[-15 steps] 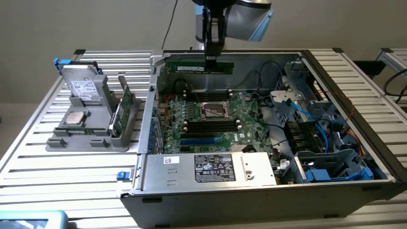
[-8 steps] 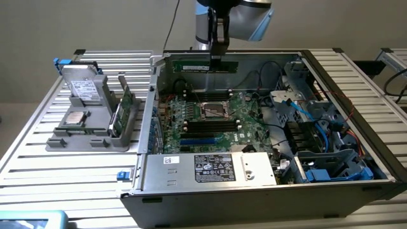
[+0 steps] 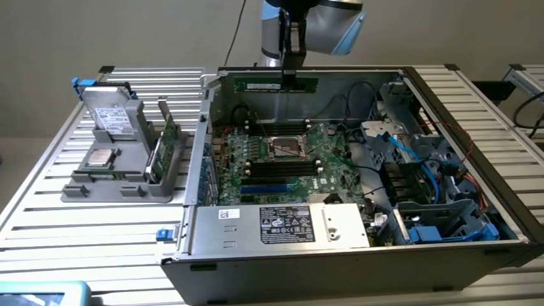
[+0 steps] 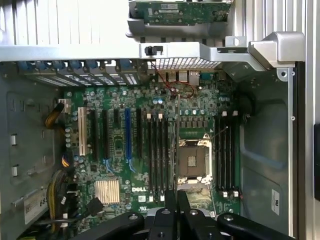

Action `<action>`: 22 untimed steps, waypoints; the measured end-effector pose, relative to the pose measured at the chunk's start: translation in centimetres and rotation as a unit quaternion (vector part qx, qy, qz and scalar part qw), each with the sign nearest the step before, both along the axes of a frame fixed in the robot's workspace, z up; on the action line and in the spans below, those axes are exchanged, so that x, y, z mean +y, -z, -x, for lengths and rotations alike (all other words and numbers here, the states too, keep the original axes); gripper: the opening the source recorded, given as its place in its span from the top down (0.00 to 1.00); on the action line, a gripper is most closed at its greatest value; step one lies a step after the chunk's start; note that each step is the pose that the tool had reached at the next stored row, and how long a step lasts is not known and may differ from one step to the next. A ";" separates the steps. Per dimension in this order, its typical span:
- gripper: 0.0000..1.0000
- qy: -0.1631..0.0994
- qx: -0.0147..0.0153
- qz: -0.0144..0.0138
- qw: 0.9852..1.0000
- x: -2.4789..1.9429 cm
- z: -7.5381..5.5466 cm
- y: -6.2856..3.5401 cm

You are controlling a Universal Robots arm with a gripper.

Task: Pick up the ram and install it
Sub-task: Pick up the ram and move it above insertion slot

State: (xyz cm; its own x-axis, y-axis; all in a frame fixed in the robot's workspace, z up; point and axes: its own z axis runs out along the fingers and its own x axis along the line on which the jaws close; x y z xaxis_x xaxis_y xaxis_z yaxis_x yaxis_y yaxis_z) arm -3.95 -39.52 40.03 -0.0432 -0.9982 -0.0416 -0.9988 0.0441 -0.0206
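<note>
The ram (image 3: 257, 83) is a long narrow green stick, held level above the open computer case (image 3: 442, 252). My gripper (image 3: 292, 79) is shut on its middle, hanging over the case's far wall. In the wrist view the ram (image 4: 177, 145) shows edge-on as a thin line running out from the fingers (image 4: 170, 202), over the motherboard (image 4: 115, 150) between the black memory slots (image 4: 157, 155) and the processor socket (image 4: 192, 162). More black slots (image 4: 225, 150) lie on the socket's other side. The ram is well above the board, touching no slot.
A grey parts tray (image 3: 111, 188) on the exterior view's left holds wider green cards (image 3: 170, 137), a square silver chip (image 3: 102, 157) and a drive (image 3: 111, 118). The power supply (image 3: 281, 224) sits at the case's front. Blue and black cables (image 3: 408, 172) fill the right bay.
</note>
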 end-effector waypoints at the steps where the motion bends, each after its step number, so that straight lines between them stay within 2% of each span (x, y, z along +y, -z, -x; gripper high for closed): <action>1: 0.87 0.000 0.000 0.000 1.000 0.14 -0.1 0.09; 5: 0.87 -0.002 0.000 0.000 1.000 0.49 -0.5 0.44; 10: 0.87 -0.005 0.000 0.000 1.000 0.51 -1.3 0.73; 22: 0.87 -0.011 0.000 0.000 1.000 0.50 -1.3 1.87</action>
